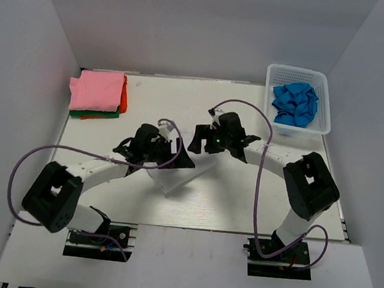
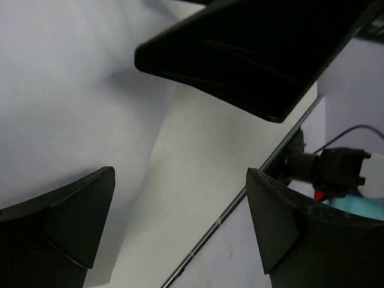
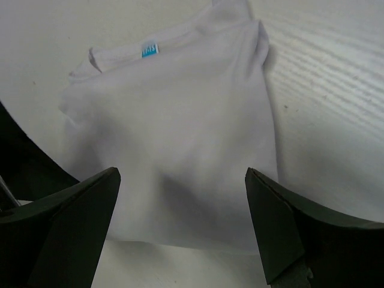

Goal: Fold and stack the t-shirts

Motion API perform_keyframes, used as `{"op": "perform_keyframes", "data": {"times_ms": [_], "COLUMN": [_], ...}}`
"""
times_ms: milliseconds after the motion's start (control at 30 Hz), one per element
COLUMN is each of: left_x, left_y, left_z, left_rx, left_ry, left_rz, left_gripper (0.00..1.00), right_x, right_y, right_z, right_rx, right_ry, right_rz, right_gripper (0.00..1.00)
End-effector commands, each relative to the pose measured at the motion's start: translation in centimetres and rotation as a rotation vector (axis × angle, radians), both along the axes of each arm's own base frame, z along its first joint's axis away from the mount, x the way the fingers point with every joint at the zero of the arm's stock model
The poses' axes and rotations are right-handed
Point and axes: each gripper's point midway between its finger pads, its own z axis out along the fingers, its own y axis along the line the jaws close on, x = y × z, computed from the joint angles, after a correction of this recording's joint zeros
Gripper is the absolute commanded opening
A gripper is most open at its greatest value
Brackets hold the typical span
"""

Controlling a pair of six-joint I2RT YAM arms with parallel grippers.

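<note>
Left gripper (image 2: 180, 225): jaws spread wide, nothing gripped, over white t-shirt (image 3: 174, 138). Right gripper (image 3: 180, 231): jaws wide too, empty, over same shirt. Shirt: folded rectangle, smooth soft cloth, blue neck label (image 3: 150, 50), flat at table (image 1: 241, 203) centre. White plastic mesh basket (image 1: 327, 96) far right: crumpled blue t-shirt (image 1: 295, 104) inside. Far left: neat stack, pink t-shirt (image 1: 96, 90) on top, orange-red t-shirt (image 1: 124, 96) and green t-shirt (image 1: 99, 115) edges showing beneath. Tabletop white, matte; plain white walls (image 1: 22, 66) around.
</note>
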Motion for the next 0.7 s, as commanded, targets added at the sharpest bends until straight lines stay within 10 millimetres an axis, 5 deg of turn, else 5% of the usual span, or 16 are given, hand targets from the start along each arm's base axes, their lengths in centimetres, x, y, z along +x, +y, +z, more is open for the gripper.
{"op": "perform_keyframes", "data": {"times_ms": [0, 167, 367, 467, 667], "left_x": [-1.8, -3.7, -5.2, -3.7, 0.0], "left_y": [-1.1, 2.8, 6.2, 6.2, 7.0], "left_z": [-1.7, -8.3, -11.1, -9.2, -2.3], "left_rx": [-0.024, 0.189, 0.334, 0.360, 0.341], "left_ry": [0.035, 0.178, 0.230, 0.183, -0.034], "left_rz": [-0.116, -0.005, 0.083, 0.102, 0.224], "left_gripper": [1.00, 1.00, 1.00, 1.00, 1.00], "right_x": [-0.3, -1.2, -3.8, -4.5, -3.0], "right_y": [0.9, -1.4, -4.7, -5.3, -5.2], "right_z": [-0.6, -5.8, -9.2, -8.8, -1.5], "right_rx": [0.067, -0.035, -0.131, -0.132, -0.044], "right_ry": [0.048, 0.181, 0.276, 0.269, 0.064], "right_rz": [0.019, -0.113, -0.220, -0.232, -0.224], "right_gripper": [0.90, 0.90, 0.90, 0.90, 0.90]}}
